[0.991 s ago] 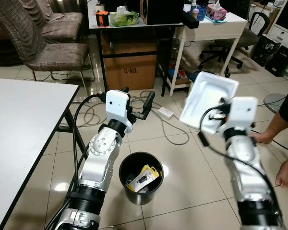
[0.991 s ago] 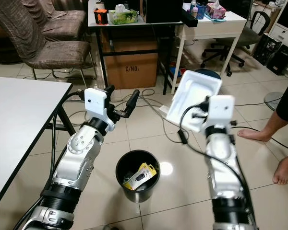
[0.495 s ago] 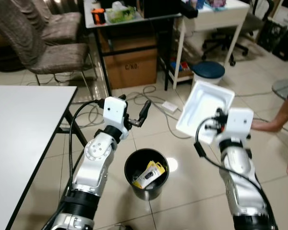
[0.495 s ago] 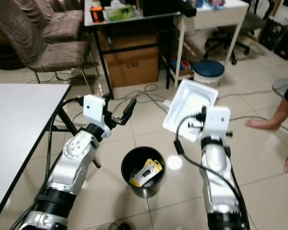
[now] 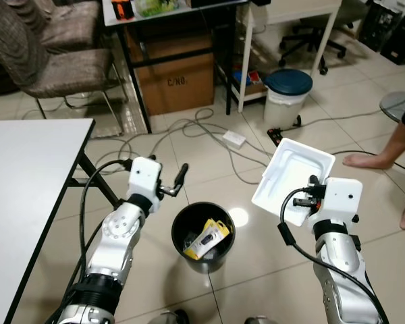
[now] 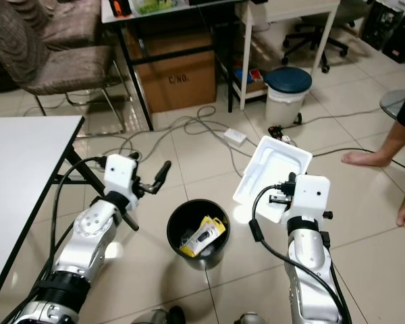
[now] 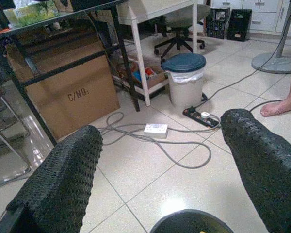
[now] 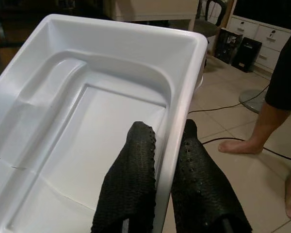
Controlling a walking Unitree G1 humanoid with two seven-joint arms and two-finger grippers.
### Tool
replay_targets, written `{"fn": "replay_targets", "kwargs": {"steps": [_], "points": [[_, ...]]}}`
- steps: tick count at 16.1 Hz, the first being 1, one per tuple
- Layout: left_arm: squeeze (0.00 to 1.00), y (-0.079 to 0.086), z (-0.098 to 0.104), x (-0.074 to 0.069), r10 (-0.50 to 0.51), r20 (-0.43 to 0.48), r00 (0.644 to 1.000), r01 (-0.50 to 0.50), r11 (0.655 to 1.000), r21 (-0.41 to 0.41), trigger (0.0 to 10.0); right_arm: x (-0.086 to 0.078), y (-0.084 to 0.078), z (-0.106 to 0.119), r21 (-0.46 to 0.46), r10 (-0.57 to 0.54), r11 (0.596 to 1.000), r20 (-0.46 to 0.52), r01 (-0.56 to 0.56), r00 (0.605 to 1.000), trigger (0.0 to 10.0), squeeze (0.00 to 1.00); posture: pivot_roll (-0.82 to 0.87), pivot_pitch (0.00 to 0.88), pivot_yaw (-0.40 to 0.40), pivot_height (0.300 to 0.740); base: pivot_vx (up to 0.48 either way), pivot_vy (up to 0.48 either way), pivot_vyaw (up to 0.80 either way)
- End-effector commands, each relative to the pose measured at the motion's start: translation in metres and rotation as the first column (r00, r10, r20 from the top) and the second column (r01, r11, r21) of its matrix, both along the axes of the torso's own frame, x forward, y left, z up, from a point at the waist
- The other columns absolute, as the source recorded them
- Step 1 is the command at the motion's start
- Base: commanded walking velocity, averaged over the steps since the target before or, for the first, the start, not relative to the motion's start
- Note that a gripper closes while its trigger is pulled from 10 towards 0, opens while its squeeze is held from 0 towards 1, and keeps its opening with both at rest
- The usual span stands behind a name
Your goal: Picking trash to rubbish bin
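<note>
White plastic tray point(image 5: 293, 180): tilted, held up right of the black rubbish bin point(image 5: 203, 235), clear of its rim. Right gripper point(image 8: 162, 160) clenched on tray's side wall, one finger inside, one outside; this pinch is seen in the right wrist view.
Bin: on tiled floor between both arms; holds a yellow packet point(image 5: 208, 237).
Left gripper point(image 7: 160, 160): fingers spread, grasping nothing, above bin's left edge.
Cardboard box point(image 7: 68, 94) under desk, printed "C/NO:".
Lidded pedal bin point(image 5: 287, 96), cables point(image 5: 209, 135), a person's bare foot point(image 5: 368, 159), white table point(image 5: 23, 175) at left.
</note>
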State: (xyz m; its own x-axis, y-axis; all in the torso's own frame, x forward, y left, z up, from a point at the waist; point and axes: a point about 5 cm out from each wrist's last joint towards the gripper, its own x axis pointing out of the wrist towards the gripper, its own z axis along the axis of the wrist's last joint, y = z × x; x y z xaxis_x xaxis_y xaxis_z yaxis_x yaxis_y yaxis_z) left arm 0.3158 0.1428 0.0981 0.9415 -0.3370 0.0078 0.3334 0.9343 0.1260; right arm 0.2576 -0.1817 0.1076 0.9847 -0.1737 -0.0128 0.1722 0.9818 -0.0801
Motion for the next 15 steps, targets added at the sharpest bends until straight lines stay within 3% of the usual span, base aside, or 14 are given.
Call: {"fn": "replay_targets", "kwargs": {"steps": [1, 5, 10, 15], "points": [[0.00, 0.004, -0.007, -0.003, 0.011, -0.017, 1.000, -0.010, 1.000, 0.015, 10.0, -0.002, 0.002, 0.003, 0.012, 0.005, 1.000, 0.003, -0.005, 1.000, 10.0, 0.00, -0.13, 0.173, 0.097, 0.740, 0.000, 0.000, 0.00], [0.00, -0.007, -0.005, -0.004, -0.026, -0.006, 1.000, 0.026, 1.000, 0.002, 10.0, 0.003, 0.003, 0.007, 0.010, 0.001, 1.000, 0.015, -0.001, 1.000, 10.0, 0.00, -0.13, 0.175, 0.111, 0.740, 0.000, 0.000, 0.00], [0.00, -0.010, -0.005, -0.003, -0.036, -0.002, 0.999, 0.036, 0.999, -0.002, 10.0, 0.004, 0.006, 0.008, 0.012, 0.009, 1.000, 0.017, -0.009, 1.000, 10.0, 0.00, -0.13, 0.171, 0.108, 0.740, 0.000, 0.000, 0.72], [0.00, -0.013, -0.005, -0.003, -0.039, -0.001, 0.999, 0.039, 0.999, -0.002, 10.0, 0.007, 0.003, 0.010, 0.016, -0.006, 1.000, 0.027, 0.005, 1.000, 10.0, 0.00, -0.14, 0.162, 0.114, 0.740, 0.000, 0.000, 0.00]]}}
